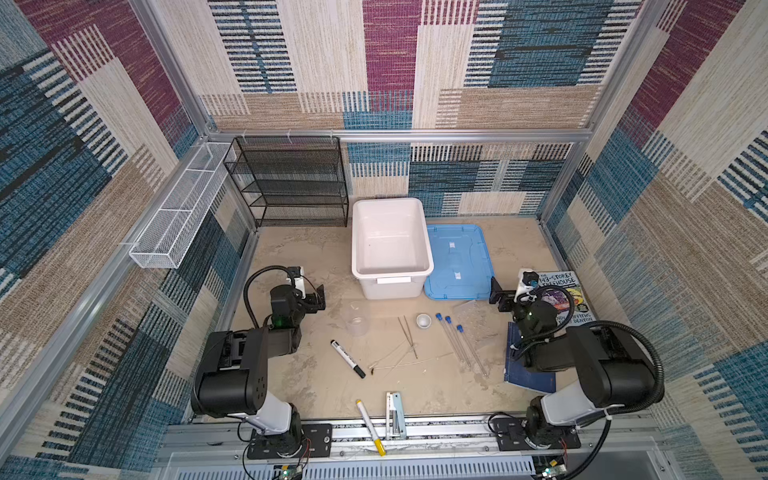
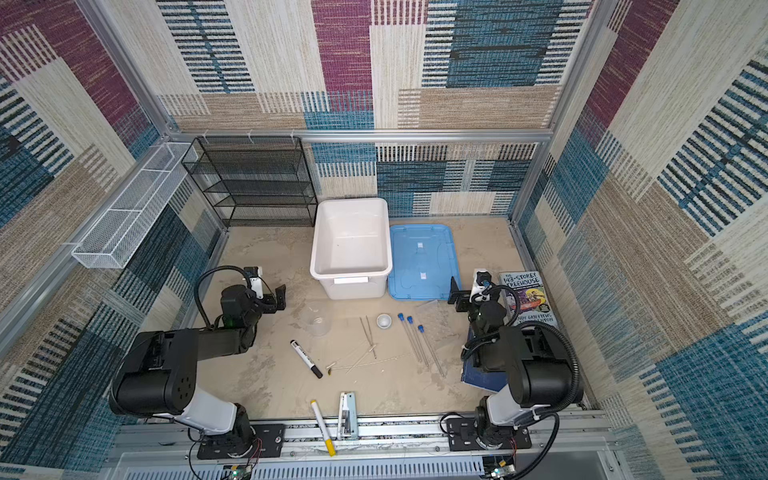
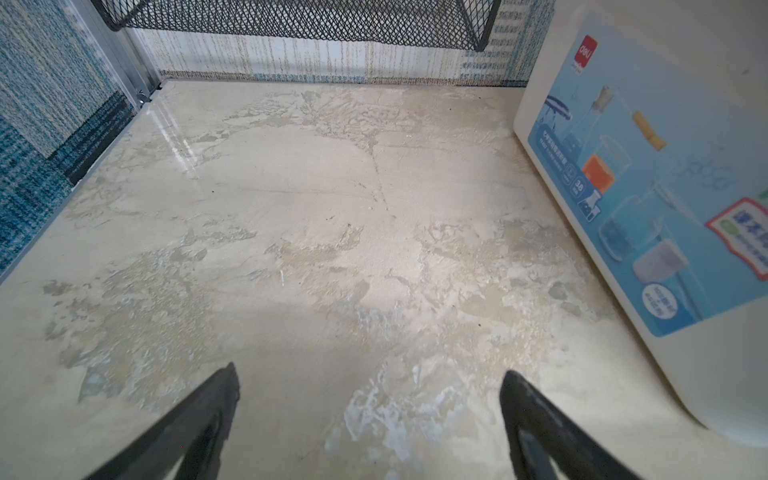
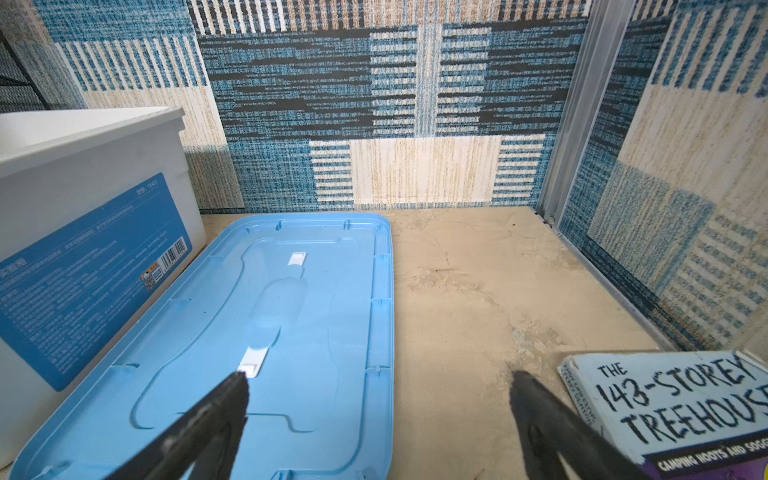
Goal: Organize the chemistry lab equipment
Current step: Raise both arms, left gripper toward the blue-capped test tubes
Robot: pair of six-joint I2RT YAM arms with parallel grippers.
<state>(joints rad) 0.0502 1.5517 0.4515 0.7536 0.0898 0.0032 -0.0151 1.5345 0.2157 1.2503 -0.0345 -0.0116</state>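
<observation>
In both top views the left tool [image 1: 316, 297] hangs over bare beige worktop [image 1: 291, 257], its fingers spread wide with nothing between them. The right tool [image 1: 498, 296] is equally spread and empty, at a corner of a flat light-blue plastic lid [image 1: 469, 266]. The task's things lie on the worktop between the two tools. A clear plastic beaker [image 1: 357, 323] is closest to the left tool, so transparent that little but its rim shows. Metal tweezers [image 1: 408, 332] and a small white round dish [image 1: 423, 320] lie about midway, and three long clear blue-capped test tubes [image 1: 459, 345] lie side by side, closer to the right tool. Thin clear rods [image 1: 399, 360] read only as faint crossed lines just past the tweezers, toward the arm bases. A clear tube rack [image 1: 471, 309] just beside the right tool is a mere shimmer, its shape hard to make out. An open white plastic bin [image 1: 374, 291] stands beyond both tools, and the right arm hides part of a dark blue book [image 1: 528, 376]. In the left wrist view the tool's black fingers [image 3: 203, 419] are cut off by the frame, tips well apart over bare worktop, with the bin's labelled wall alongside, also cut off. In the right wrist view the tips likewise stand well apart, one against the lid, the other beside an illustrated paperback book [image 4: 665, 399] whose title runs out of frame.
</observation>
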